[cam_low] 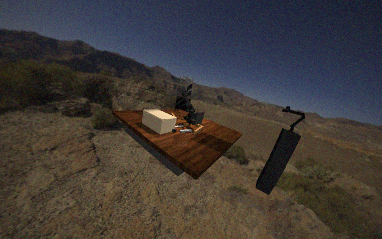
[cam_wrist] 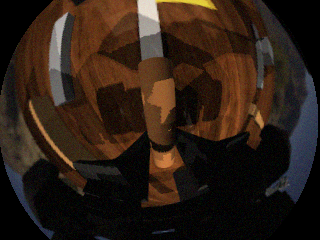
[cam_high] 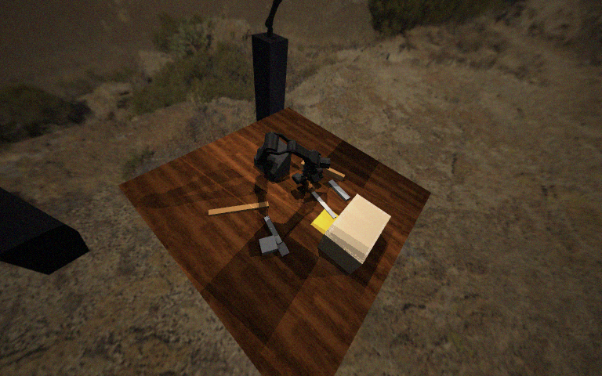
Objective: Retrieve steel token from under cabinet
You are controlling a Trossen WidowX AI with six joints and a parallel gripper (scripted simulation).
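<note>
Token not visible in any view; its position under the cabinet (cam_high: 359,219) cannot be confirmed. Cabinet stands on the wooden table (cam_high: 230,279), with the yellow marked area (cam_high: 323,220) touching its front. Gripper (cam_high: 310,182) is clamped on a grey-tipped stick (cam_high: 323,203) that reaches ahead of the fingers onto the marked area.

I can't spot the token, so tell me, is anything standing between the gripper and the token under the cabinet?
Yes: the cabinet itself covers the token, which shows in no view. The gripper is shut on a wood-handled flat tool whose grey blade points across the yellow marked area toward the cabinet's base.
</note>
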